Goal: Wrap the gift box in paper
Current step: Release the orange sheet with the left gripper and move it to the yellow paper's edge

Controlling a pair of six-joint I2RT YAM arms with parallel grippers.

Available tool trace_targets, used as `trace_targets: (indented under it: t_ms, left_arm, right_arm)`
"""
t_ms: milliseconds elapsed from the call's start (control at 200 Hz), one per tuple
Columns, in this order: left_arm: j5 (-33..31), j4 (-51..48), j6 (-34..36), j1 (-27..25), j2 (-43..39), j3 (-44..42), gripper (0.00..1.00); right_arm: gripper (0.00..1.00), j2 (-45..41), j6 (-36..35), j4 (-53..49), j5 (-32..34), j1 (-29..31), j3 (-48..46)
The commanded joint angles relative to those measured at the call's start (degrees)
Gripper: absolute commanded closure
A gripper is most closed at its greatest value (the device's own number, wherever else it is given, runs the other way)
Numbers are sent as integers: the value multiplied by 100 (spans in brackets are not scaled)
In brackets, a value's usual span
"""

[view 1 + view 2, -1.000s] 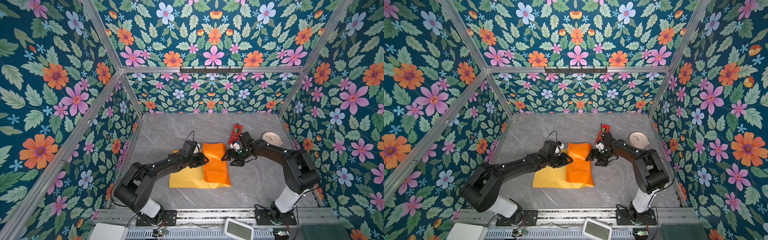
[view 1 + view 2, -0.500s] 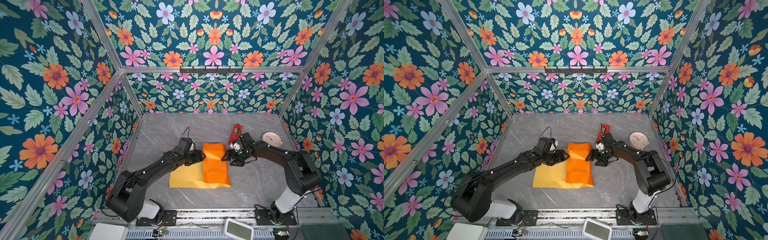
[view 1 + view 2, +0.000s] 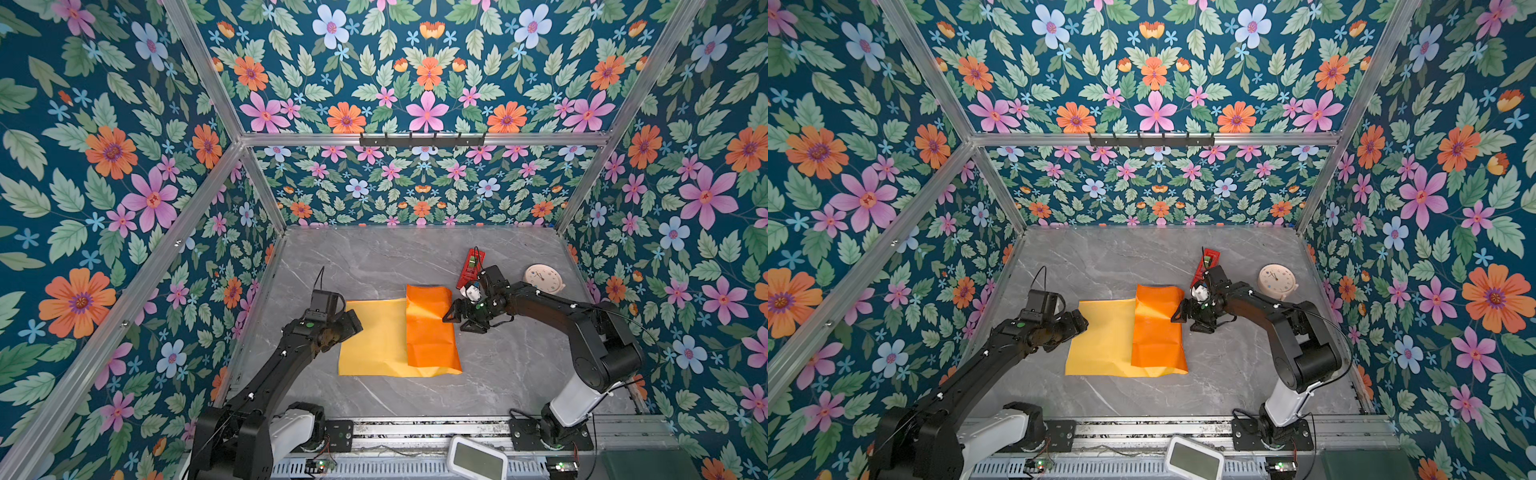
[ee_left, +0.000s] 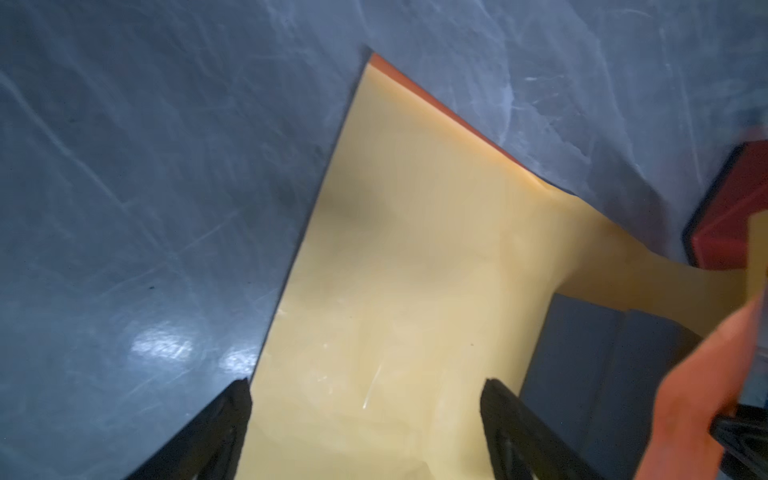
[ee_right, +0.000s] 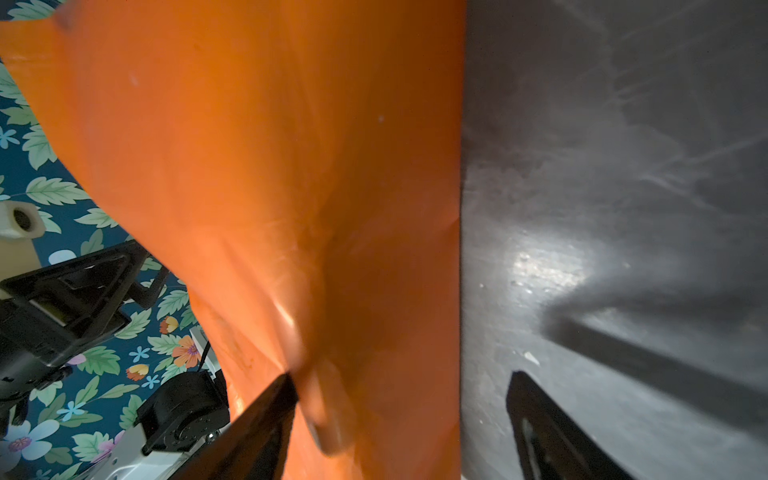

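Observation:
The paper lies on the table yellow face up, its right part folded over as an orange flap in both top views. The flap hides the gift box from above; in the left wrist view its dark blue side shows under the flap's edge. My left gripper is open and empty, low over the yellow sheet's left edge. My right gripper is open at the flap's right edge, one finger over the orange paper, the other over bare table.
A red spirit level lies just behind my right gripper. A round pale clock sits at the back right. Floral walls close in the grey marble table on three sides.
My left gripper has opened, let go of the orange flap and drawn back left to the sheet's edge. The flap has settled over the box. The right arm has not moved.

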Motion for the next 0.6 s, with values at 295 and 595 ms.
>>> trace_targets:
  t_ms: [295,595]
  left_arm:
    - [628,-680,-143,205,221,-329,10]
    - [1141,-677,-70,209,628,-364,10]
  right_arm:
    - [20,91,-18,-1027,1380,12,-32]
    - [20,49,-36,-1011,1340,11,-14]
